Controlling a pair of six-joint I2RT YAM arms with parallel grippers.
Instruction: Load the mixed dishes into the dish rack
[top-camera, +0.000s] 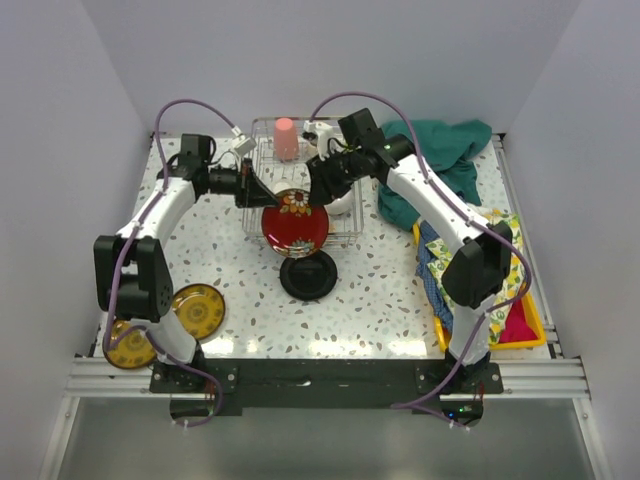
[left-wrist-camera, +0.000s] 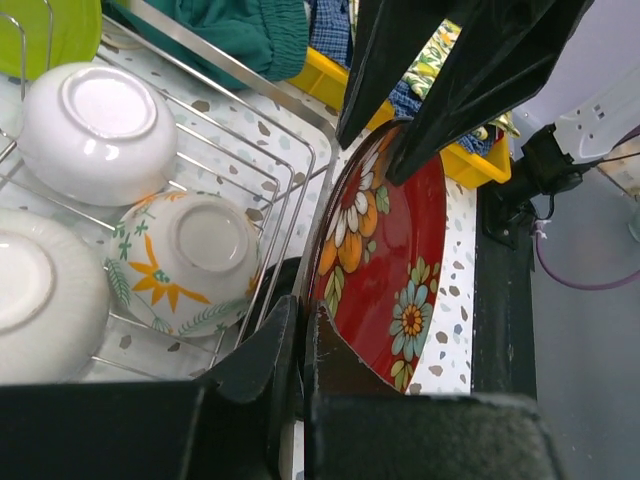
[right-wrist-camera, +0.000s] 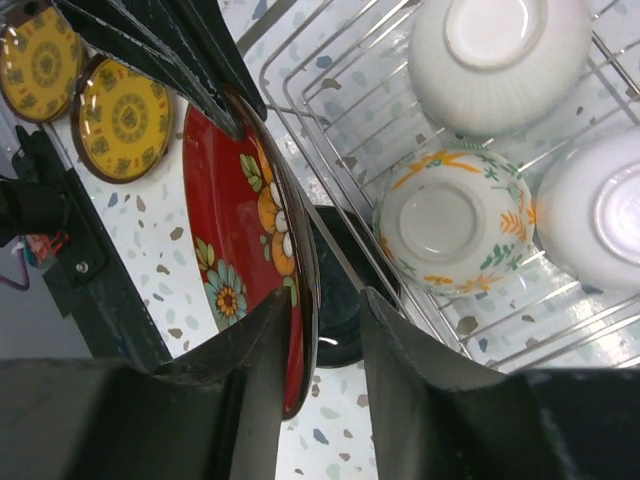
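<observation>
left hand pinching red plate rim | right hand parted astride it; top view hides gap

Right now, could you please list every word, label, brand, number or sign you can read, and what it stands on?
No readable text anywhere in the three views.
The red floral plate, the floral bowl and the brown-gold plates carry only painted patterns, no lettering.

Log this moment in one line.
left claw: shut on red plate | right claw: open, astride plate rim | plate: face-up above rack's front edge
</observation>
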